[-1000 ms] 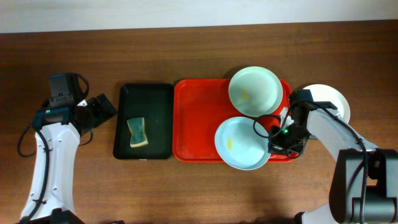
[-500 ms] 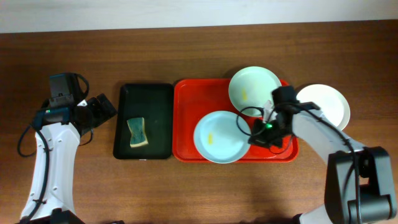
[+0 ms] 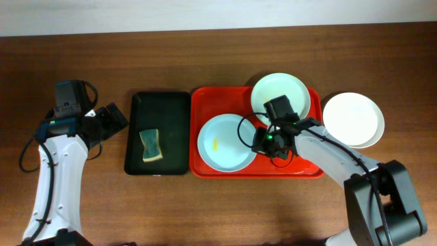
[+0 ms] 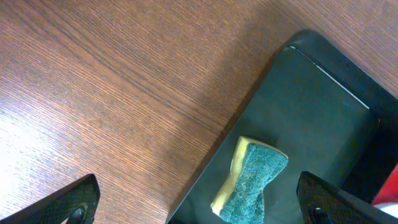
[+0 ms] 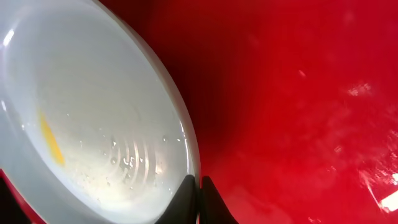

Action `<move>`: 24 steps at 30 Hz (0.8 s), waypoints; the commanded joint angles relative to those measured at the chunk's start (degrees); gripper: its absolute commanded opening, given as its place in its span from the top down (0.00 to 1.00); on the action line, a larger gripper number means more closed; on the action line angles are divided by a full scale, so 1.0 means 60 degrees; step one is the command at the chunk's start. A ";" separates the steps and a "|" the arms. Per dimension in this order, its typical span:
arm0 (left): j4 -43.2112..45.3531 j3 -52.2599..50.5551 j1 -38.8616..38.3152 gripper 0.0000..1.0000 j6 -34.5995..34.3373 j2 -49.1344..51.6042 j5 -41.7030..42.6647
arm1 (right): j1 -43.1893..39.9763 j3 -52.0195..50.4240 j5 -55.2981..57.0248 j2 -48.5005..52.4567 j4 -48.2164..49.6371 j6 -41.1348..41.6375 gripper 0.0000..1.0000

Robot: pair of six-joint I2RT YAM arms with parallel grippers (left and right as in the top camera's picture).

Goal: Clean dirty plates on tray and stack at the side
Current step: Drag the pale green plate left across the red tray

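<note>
A pale blue plate (image 3: 225, 142) with a yellow smear lies in the left front part of the red tray (image 3: 205, 102). My right gripper (image 3: 260, 142) is shut on its right rim; the right wrist view shows the plate (image 5: 93, 124) and my right gripper's fingers (image 5: 199, 193) pinching its edge over the tray (image 5: 298, 93). A second mint plate (image 3: 280, 96) with a small smear sits at the tray's back right. A white plate (image 3: 353, 119) lies on the table right of the tray. My left gripper (image 4: 199, 205) is open above the table's left side.
A black tray (image 3: 171, 109) left of the red tray holds a green and yellow sponge (image 3: 150, 145), which the left wrist view also shows (image 4: 252, 183). Bare wooden table lies at the front and at the far left.
My right gripper has dragged the smeared blue plate leftward across the red tray, from the tray's right front corner to its left side. The left arm has not moved.
</note>
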 commanded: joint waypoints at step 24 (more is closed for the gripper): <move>0.0015 0.0131 0.0062 0.01 -0.0120 -0.0127 0.0044 | 0.0117 -0.0069 0.1220 0.0182 0.0299 0.0368 0.72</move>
